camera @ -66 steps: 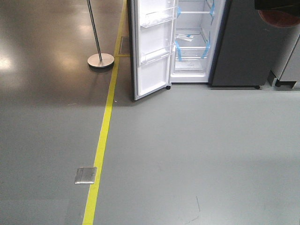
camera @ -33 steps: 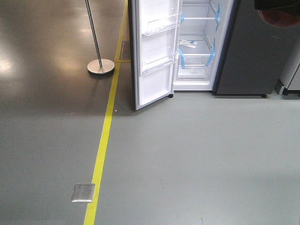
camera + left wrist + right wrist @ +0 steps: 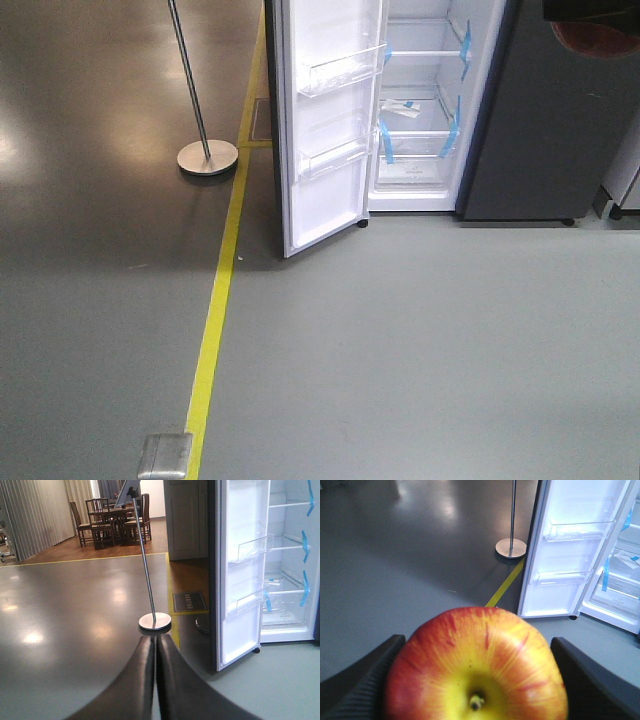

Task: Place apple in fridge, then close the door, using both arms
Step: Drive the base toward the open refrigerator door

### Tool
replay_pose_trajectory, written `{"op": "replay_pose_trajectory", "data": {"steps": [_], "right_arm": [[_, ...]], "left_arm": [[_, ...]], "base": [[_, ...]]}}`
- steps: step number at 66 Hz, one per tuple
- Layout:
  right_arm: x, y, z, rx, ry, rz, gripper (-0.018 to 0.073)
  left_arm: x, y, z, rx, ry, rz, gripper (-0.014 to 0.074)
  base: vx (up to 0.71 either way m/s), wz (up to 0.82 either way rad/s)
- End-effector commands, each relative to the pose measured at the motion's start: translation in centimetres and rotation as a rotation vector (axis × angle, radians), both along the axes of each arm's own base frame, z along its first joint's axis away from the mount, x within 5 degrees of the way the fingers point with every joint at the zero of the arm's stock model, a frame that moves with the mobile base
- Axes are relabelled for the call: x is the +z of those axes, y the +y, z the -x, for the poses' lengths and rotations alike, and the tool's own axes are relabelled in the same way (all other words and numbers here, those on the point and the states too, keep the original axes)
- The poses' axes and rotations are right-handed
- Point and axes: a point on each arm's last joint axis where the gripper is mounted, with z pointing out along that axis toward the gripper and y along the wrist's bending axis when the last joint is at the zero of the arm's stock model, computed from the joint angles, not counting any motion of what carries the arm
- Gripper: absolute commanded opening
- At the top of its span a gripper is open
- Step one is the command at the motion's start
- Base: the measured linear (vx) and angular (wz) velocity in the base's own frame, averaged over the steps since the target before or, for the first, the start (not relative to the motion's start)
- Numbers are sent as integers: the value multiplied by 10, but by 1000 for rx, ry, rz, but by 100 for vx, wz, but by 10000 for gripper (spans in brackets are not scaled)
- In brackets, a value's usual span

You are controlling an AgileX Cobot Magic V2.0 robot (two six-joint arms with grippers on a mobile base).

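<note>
Left pincer (image 3: 155, 641) is closed, its two smooth, glossy black fingers (image 3: 140, 680) pressed flat together with nothing between them. Well past its tips is a thin metal pole on a round, shiny disc base (image 3: 154, 622). Way beyond that are some wooden chairs (image 3: 100, 517). Ahead and right of this pincer the door (image 3: 242, 590) hangs wide open. It's white and smooth inside, with two clear plastic bins (image 3: 252, 547). Beyond it is the fridge (image 3: 415, 180), with a white interior, glass shelves and strips of blue tape (image 3: 386, 145).

The floor is polished grey with a yellow line (image 3: 215, 310) and a small metal plate (image 3: 165, 455) set in it.

Right pincer (image 3: 477, 680) is gripping the apple (image 3: 476, 655), one matte black ribbed finger (image 3: 362, 680) on either side. The apple is round and waxy, red streaked over yellow, stem facing the camera. From this pincer the open door sits ahead and to the right, well apart, and only bare floor lies between them.
</note>
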Motion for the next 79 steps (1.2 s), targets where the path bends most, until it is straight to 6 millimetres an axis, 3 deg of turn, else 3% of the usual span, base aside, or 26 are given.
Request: {"op": "replay_pose_trajectory", "data": {"steps": [1, 79], "right_arm": [[22, 1, 11, -15, -114, -41, 115], [22, 1, 11, -15, -114, -41, 115]], "left_arm": [[15, 0, 2, -3, -112, 2, -7], [15, 0, 2, -3, -112, 2, -7]], "base": [[20, -6], [18, -1]]}}
